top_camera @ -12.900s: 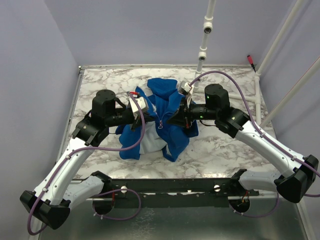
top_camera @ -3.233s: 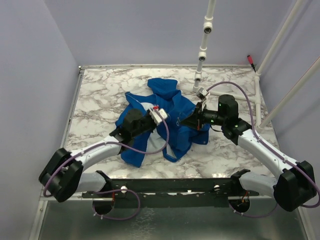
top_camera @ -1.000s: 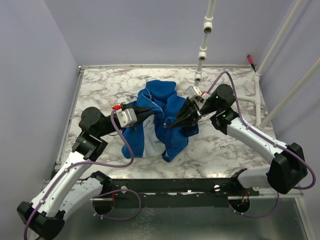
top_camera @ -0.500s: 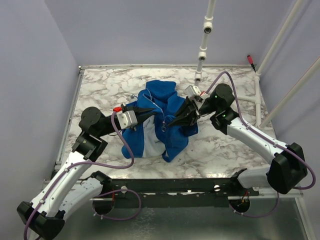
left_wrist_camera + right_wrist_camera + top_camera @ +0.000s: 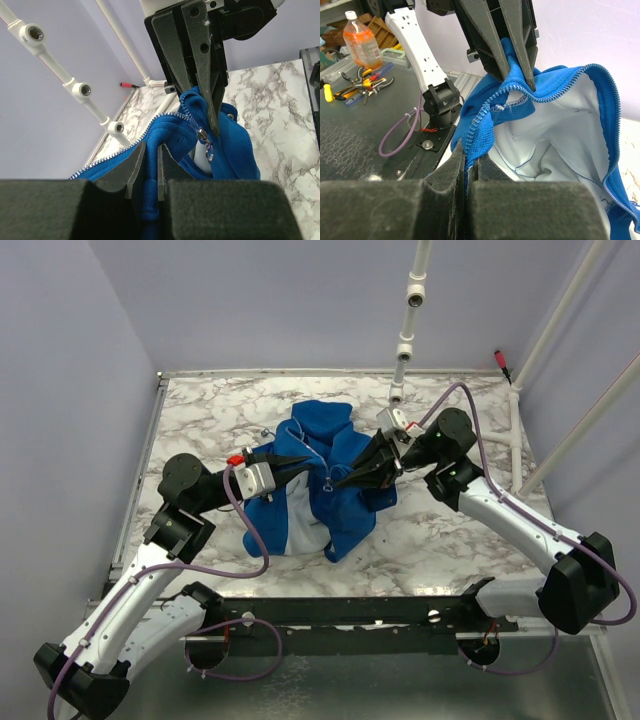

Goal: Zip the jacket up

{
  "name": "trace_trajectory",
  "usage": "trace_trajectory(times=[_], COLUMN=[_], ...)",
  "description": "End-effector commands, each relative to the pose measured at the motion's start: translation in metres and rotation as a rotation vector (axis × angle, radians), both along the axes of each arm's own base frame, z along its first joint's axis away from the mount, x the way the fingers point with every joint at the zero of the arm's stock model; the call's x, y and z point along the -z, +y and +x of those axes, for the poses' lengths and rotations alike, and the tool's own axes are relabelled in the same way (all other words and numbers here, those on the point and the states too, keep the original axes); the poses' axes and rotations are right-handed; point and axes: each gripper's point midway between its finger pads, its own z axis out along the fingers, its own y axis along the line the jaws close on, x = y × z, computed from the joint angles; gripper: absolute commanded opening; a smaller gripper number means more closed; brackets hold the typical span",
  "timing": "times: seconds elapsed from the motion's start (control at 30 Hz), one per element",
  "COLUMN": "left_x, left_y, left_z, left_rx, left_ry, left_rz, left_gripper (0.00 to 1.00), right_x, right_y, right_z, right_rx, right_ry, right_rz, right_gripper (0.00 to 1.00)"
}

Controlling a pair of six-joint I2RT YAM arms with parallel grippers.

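On the marble table [image 5: 200,410] the blue jacket [image 5: 345,515] sits heaped in the middle; it looks soft, light and floppy, so it will sag wherever it is not held. The left fingers [image 5: 290,460] pinch one toothed front edge and the right fingers [image 5: 360,475] the same one. The small zipper pull [image 5: 204,140] hanging beside the right fingers seems the place to take hold

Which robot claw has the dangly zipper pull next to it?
The right gripper: the silver zipper pull hangs right by its tips on the jacket edge it pinches. The left gripper pinches blue cloth at the toothed edge.
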Motion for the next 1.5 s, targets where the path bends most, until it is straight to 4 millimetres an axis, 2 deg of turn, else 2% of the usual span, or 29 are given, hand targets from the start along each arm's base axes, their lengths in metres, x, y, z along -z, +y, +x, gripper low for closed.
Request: trace_trajectory(times=[0.0,0.73,1.07,1.47], left_x=[-0.022,-0.020,-0.019,-0.015], left_y=[0.000,0.001,0.001,0.001], left_z=[-0.007,-0.007,-0.006,-0.006], left_rx=[0.023,0.021,0.017,0.021], left_ry=[-0.079,-0.133,-0.164,-0.180], left_rz=[-0.023,0.001,0.015,0.030], left_gripper=[0.00,0.00,0.00,0.00], right_x=[-0.016,-0.019,-0.022,-0.012], right_y=[-0.003,-0.004,-0.007,-0.005], right_z=[0.000,0.007,0.002,0.002], right_rx=[0.025,0.080,0.075,0.069], right_ry=[-0.046,0.025,0.054,0.165], right_rz=[0.040,0.038,0.042,0.021], right_gripper=[0.00,0.01,0.01,0.01])
